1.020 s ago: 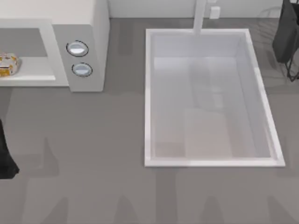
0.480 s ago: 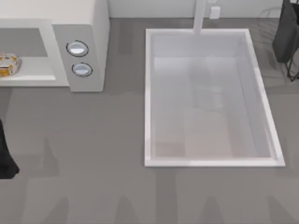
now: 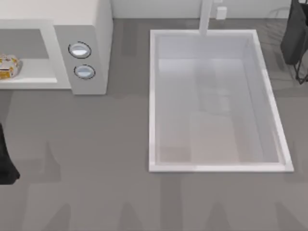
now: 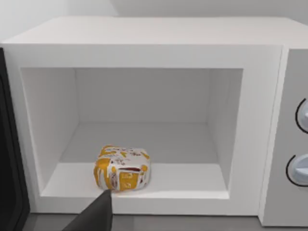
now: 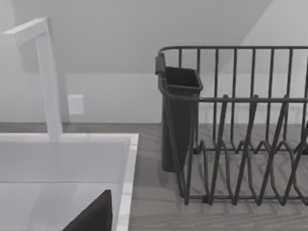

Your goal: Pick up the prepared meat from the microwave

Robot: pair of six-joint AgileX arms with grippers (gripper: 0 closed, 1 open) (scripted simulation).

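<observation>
My left arm (image 3: 6, 159) sits low at the worktop's (image 3: 96, 159) left edge, its wrist camera facing the microwave (image 4: 144, 48) cavity head-on. The prepared meat (image 4: 122, 168) lies on the cavity floor near the front lip. My right arm (image 3: 294, 38) is parked at the far right by the dish rack (image 5: 240, 125). I cannot tell how either arm's jaws stand.

The microwave (image 4: 144, 53) is white with a pale grey dial panel and silver-blue dials (image 3: 80, 50). The prepared meat (image 4: 122, 168) is cream-white, patched orange-yellow. The sink (image 3: 153, 101) and faucet (image 5: 48, 82) are white, the bench (image 3: 96, 159) grey, the dish rack (image 5: 240, 139) dark charcoal.
</observation>
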